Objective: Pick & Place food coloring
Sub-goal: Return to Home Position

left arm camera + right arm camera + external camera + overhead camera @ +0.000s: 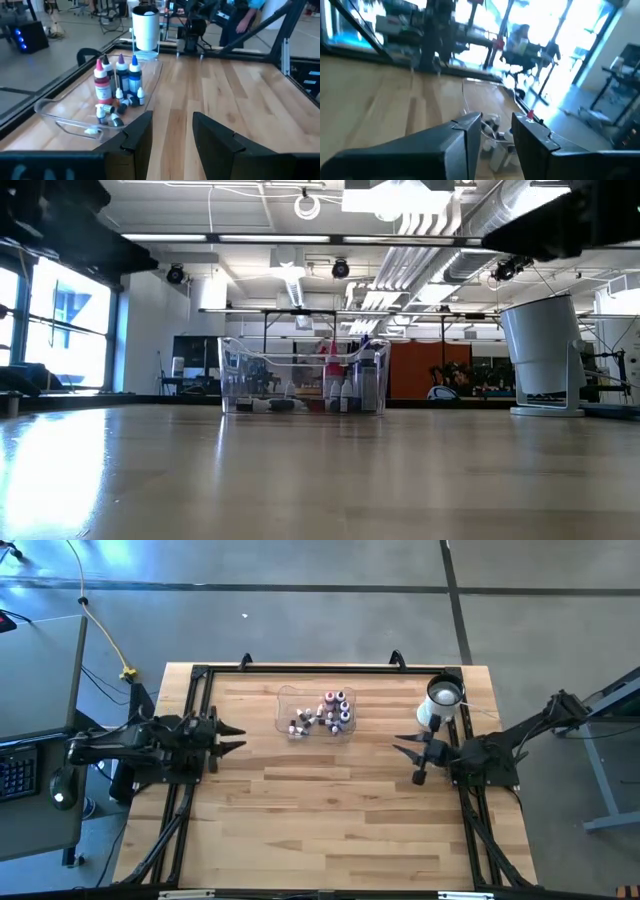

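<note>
Left gripper (236, 737): fingers apart, nothing between them. It is held well above the surface at the left edge and points across the wood toward the middle. In the left wrist view the gripper (172, 131) shows an open gap with bare planks ahead of it.

Right gripper (400, 744): fingers likewise apart and holding nothing, as the right wrist view (497, 131) confirms. It sits at the right edge and points back toward the middle, facing the left one.

Room for moving: an open stretch of wood runs between the two grippers, and the whole near half of the surface lies open behind it. A black frame (300, 667) borders the left, far and right edges. Each arm lies folded over its own side rail.

Obstacles: a clear tray (285, 696) stands near the far edge, between the arms and beyond the line joining the grippers. A white cup (441, 700) stands at the far right corner, near the right gripper and apart from it.

Task items: the food coloring bottles (325, 712) are all gathered inside the tray. The taller ones (121, 75) stand upright in red, purple and blue. The small ones cluster at their feet, some standing and others lying on their sides.
</note>
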You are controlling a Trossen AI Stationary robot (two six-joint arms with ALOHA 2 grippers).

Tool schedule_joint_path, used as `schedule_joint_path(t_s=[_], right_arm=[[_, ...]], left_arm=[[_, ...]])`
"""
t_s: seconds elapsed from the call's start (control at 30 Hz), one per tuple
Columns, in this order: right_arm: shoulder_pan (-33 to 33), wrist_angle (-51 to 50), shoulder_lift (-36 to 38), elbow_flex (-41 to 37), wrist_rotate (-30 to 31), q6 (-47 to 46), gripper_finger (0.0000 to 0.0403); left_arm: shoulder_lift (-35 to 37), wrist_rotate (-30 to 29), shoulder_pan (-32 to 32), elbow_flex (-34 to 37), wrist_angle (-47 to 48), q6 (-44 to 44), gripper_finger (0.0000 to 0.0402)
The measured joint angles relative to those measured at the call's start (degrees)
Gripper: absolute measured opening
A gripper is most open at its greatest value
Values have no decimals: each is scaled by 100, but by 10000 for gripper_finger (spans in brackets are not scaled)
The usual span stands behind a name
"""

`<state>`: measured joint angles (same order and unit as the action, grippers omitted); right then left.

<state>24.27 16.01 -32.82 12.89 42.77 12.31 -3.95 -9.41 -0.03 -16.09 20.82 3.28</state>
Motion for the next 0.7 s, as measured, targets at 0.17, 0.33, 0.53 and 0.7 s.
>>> schedule_joint_path(t_s=[0.17,0.33,0.53,0.7], right_arm=[[-2,1273,1071,-1131,-27,836,103],[0,1098,1675,-1194,10,1212,103],[0,974,1746,-1196,-11,1221,103],[0,968,1748,-1196,-11,1222,103]], left_arm=[[10,0,0,333,-95,53,138],[8,-9,0,512,-94,340,138],[8,-13,0,649,49,344,138],[8,-15,0,655,121,344,138]])
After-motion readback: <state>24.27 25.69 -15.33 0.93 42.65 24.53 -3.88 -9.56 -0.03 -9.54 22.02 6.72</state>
